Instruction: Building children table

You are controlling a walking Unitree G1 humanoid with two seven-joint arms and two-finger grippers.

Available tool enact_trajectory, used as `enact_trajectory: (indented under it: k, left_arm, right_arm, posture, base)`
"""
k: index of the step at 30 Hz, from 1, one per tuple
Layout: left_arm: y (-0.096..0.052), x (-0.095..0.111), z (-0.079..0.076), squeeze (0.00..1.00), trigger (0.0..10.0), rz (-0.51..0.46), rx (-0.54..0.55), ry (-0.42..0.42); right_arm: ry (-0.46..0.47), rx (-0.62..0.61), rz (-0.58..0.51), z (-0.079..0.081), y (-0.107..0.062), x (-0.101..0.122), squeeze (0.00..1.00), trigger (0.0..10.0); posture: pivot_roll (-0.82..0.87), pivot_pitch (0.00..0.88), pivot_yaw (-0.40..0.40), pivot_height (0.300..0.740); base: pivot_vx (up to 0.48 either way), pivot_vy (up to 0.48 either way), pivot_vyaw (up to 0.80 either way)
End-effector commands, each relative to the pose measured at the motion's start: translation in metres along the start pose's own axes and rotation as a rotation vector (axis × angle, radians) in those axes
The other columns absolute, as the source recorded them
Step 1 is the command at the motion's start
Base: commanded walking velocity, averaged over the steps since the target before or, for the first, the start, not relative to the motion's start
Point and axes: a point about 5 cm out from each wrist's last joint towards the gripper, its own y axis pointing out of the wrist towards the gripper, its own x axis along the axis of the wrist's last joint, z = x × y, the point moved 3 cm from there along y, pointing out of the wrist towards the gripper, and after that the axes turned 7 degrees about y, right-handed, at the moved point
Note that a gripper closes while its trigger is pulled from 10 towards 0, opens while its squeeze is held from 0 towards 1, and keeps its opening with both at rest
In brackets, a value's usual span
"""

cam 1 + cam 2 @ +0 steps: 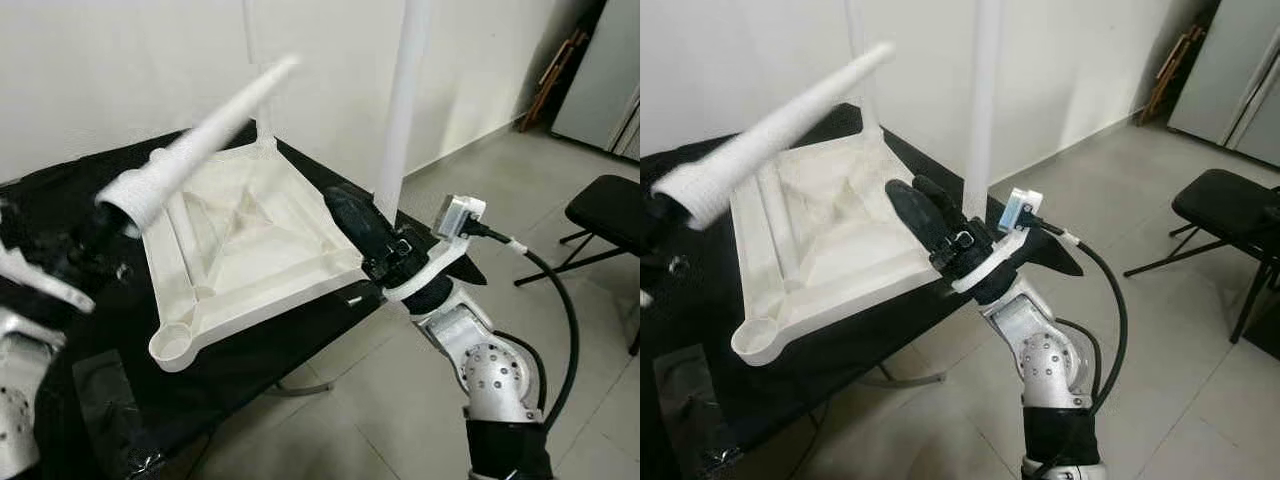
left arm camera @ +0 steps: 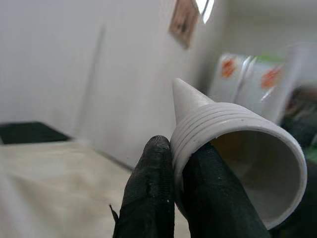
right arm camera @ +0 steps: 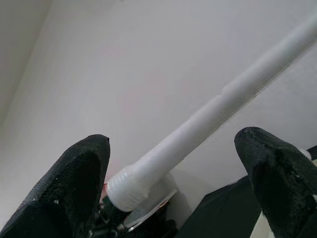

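A white table top (image 1: 250, 240) lies upside down on a black-covered table (image 1: 260, 350). One white leg (image 1: 400, 100) stands upright at its right corner, and a thinner-looking one (image 1: 250, 60) stands at the far corner. My left gripper (image 2: 178, 148) is shut on the wide threaded end of a loose tapered leg (image 1: 200, 140), which slants up over the top's left side. My right gripper (image 1: 922, 195) is open at the right corner. In the right wrist view its fingers (image 3: 79, 183) stand on either side of the loose leg (image 3: 198, 129) without touching it. The near corner socket (image 1: 172, 345) holds nothing.
A black chair (image 1: 610, 210) stands on the tiled floor to the right. A grey cabinet (image 1: 600, 70) and a folded wooden frame (image 1: 555, 70) are at the back right. The white wall runs close behind the table.
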Motion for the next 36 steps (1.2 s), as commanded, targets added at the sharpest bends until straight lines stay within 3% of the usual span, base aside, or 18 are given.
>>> enact_trajectory:
  k: [1, 2, 5, 6, 10, 14, 22, 29, 36]
  left_arm:
    - [-0.009, -0.005, 0.003, 0.00, 10.0, -0.035, 0.002, -0.105]
    - [-0.009, -0.005, 0.003, 0.00, 10.0, -0.035, 0.002, -0.105]
    - [-0.017, -0.014, -0.009, 0.00, 10.0, -0.064, -0.046, -0.244]
    - [-0.017, -0.014, -0.009, 0.00, 10.0, -0.064, -0.046, -0.244]
    - [-0.032, -0.034, -0.033, 0.00, 10.0, -0.020, -0.147, -0.390]
    - [-0.035, -0.039, -0.040, 0.00, 10.0, -0.028, -0.181, -0.459]
    - [-0.040, -0.040, -0.048, 0.00, 10.0, -0.033, -0.227, -0.517]
    - [-0.042, -0.039, -0.058, 0.00, 10.0, -0.036, -0.280, -0.537]
    - [-0.047, -0.042, -0.070, 0.00, 10.0, 0.002, -0.361, -0.552]
  right_arm:
    - [0.027, 0.036, 0.016, 0.006, 0.005, -0.004, 0.00, 10.0]
    - [0.027, 0.036, 0.016, 0.006, 0.005, -0.004, 0.00, 10.0]
    - [0.062, 0.045, 0.023, 0.008, 0.007, -0.007, 0.00, 10.0]
    - [0.062, 0.045, 0.023, 0.008, 0.007, -0.007, 0.00, 10.0]
    - [0.108, 0.082, 0.034, 0.014, 0.010, -0.011, 0.00, 10.0]
    - [0.134, 0.112, 0.036, 0.019, 0.013, -0.013, 0.00, 10.0]
    - [0.173, 0.111, 0.051, 0.018, 0.022, -0.021, 0.00, 10.0]
    - [0.191, 0.049, 0.088, 0.008, 0.034, -0.035, 0.00, 10.0]
    - [0.209, 0.097, 0.134, 0.014, 0.047, -0.044, 0.00, 10.0]
  posture:
    - [0.03, 0.087, 0.013, 0.740]
    - [0.03, 0.087, 0.013, 0.740]
    - [0.03, 0.090, 0.013, 0.740]
    - [0.03, 0.090, 0.013, 0.740]
    - [0.03, 0.095, 0.012, 0.740]
    - [0.03, 0.095, 0.012, 0.740]
    - [0.04, 0.096, 0.011, 0.740]
    - [0.04, 0.099, 0.006, 0.740]
    - [0.04, 0.099, 0.003, 0.740]
  base:
    - [0.000, 0.000, 0.00]
    - [0.000, 0.000, 0.00]
    - [0.000, 0.000, 0.00]
    - [0.000, 0.000, 0.00]
    - [0.000, 0.000, 0.00]
    - [0.000, 0.000, 0.00]
    - [0.000, 0.000, 0.00]
    - [0.000, 0.000, 0.00]
    - [0.000, 0.000, 0.00]
